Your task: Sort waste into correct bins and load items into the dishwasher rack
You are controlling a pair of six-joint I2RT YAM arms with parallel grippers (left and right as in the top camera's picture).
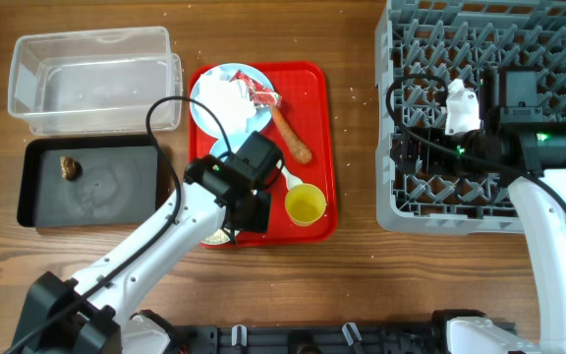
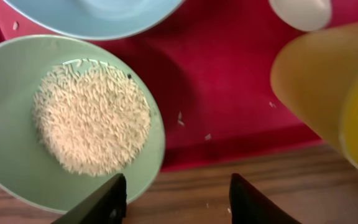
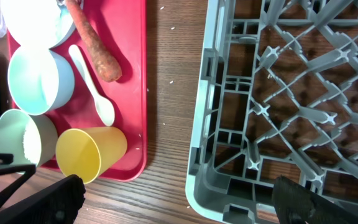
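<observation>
Over the red tray's [image 2: 229, 81] front edge, my left gripper [image 2: 178, 196] hangs, jaws spread, empty. Pale green bowl [image 2: 5, 155] of rice [image 2: 92, 118] sits on the tray's front-left corner, with the yellow cup [image 2: 328, 93] alongside. Right of the tray, my right gripper [image 3: 182, 202] is spread wide over the dishwasher rack [image 3: 291, 93].

- My gripper [image 3: 179, 196] hangs at 6 o'clock, spread wide, with nothing in it.
- The grey rack [image 3: 207, 124] fills 3 o'clock.
- The red tray [image 3: 134, 112] at 9 o'clock carries the yellow cup [image 3: 91, 154], white spoon [image 3: 92, 84] and carrot.
</observation>
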